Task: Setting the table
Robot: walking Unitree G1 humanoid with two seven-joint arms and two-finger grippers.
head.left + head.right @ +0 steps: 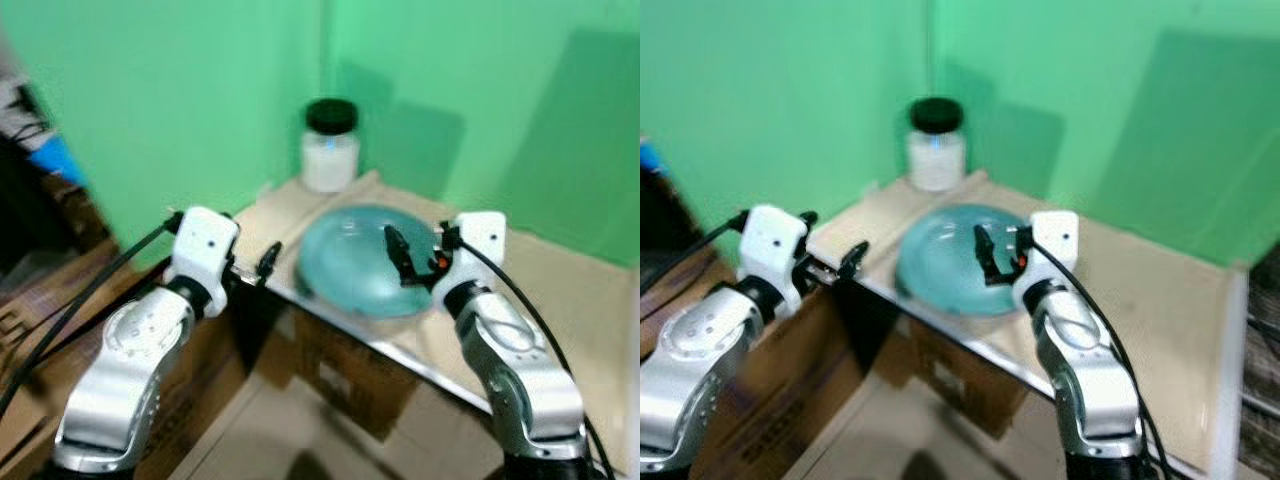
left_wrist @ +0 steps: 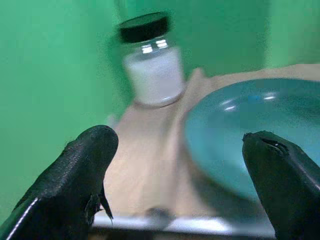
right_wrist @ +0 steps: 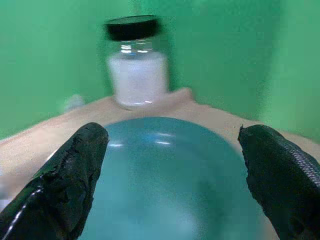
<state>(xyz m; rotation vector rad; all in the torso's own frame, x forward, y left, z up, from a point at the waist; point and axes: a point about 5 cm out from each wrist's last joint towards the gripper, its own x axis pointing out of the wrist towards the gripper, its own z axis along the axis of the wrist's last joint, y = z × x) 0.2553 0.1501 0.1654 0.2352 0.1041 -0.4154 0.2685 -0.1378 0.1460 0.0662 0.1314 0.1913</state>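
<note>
Both grippers spread wide: right gripper (image 1: 402, 262) over teal plate (image 1: 350, 265) mid-frame, left gripper (image 1: 262, 266) at table edge (image 1: 330, 318); plate sits wholly on the table, near its front edge.

Green walls (image 1: 200, 90) met in a corner behind the scene, with soft shadows cast on them. Cardboard boxes (image 1: 345, 375) stood on the floor below, one under the metal edge and another (image 1: 30, 330) further to the left. A blurred blue object (image 1: 55, 160) and dark clutter sat at the far left. Black cables (image 1: 80, 300) ran across the boxes.
</note>
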